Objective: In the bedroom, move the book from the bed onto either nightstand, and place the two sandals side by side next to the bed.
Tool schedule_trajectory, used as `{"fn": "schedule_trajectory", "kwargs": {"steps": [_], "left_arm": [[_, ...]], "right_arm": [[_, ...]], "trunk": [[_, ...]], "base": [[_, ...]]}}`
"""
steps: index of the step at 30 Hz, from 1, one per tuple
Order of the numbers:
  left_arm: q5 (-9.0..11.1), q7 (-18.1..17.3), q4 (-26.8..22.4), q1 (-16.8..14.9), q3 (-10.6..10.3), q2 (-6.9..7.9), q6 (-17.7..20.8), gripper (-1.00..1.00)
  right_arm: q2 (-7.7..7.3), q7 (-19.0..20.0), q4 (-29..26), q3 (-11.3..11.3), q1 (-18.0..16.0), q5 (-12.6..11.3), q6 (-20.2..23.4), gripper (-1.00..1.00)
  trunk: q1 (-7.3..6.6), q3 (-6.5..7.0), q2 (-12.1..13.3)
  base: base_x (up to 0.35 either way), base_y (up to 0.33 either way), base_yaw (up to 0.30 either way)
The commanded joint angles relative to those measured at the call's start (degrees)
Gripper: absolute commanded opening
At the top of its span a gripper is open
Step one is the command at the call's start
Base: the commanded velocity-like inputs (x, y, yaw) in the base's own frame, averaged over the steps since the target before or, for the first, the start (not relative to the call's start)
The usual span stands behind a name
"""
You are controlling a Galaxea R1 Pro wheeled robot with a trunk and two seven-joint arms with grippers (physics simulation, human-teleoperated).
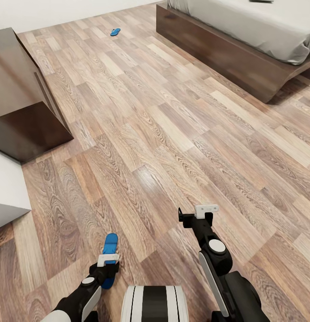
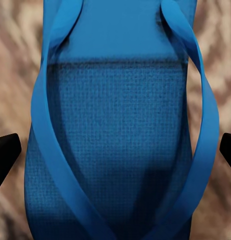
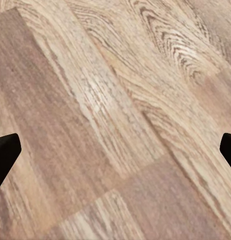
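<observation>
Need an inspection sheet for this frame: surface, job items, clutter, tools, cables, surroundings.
Surface: wood-plank floor, bare between items.
Job's things: one flat bright-blue sandal on the floor under the left tool; second blue sandal far off near the wall; dark-brown platform bed with light-grey mattress; dark object at the mattress's far edge, too small to identify.
Clutter: nothing seen.
Grippers: left tool open, fingertips either side of the near sandal; right tool open over bare floor.
Cables: nothing seen.
Surroundings: dark-brown wooden cabinet; white wall.
</observation>
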Motion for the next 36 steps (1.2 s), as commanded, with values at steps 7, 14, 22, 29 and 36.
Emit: {"fn": "schedule_trajectory", "kwargs": {"steps": [7, 14, 22, 29, 36], "left_arm": [[0.6, 0.4, 0.0, 0.0, -0.5, 0.04, -0.2, 1.0], [0.6, 0.4, 0.0, 0.0, -0.5, 0.04, -0.3, -1.0], [0.6, 0.4, -0.2, 0.0, -0.5, 0.04, -0.3, -1.0], [0.6, 0.4, -0.5, 0.0, -0.5, 0.04, -0.2, -1.0], [0.6, 0.4, -0.5, 0.0, -0.5, 0.04, 0.2, -1.0]], "right_arm": [[-0.01, -0.3, 0.0, 0.1, 0.0, 0.0, 0.3, 1.0], [-0.01, -0.3, 0.0, 0.1, 0.0, 0.0, 0.4, 1.0], [-0.01, -0.3, 0.0, 0.1, 0.0, 0.0, 0.4, 1.0], [-0.01, -0.3, 0.0, 0.1, 0.1, 0.0, 0.5, 1.0], [-0.01, -0.3, 0.0, 0.1, 0.4, 0.0, 0.6, 1.0]], "trunk": [[-0.01, -0.03, 0.0], [-0.01, -0.03, 0.0], [-0.01, -0.03, 0.0], [-0.01, -0.03, 0.0], [-0.16, 1.3, 0.1]], "base": [[0.0, 0.0, 0.0], [0.0, 0.0, 0.0], [0.0, 0.0, 0.0], [0.0, 0.0, 0.0], [0.0, 0.0, 0.0]]}}
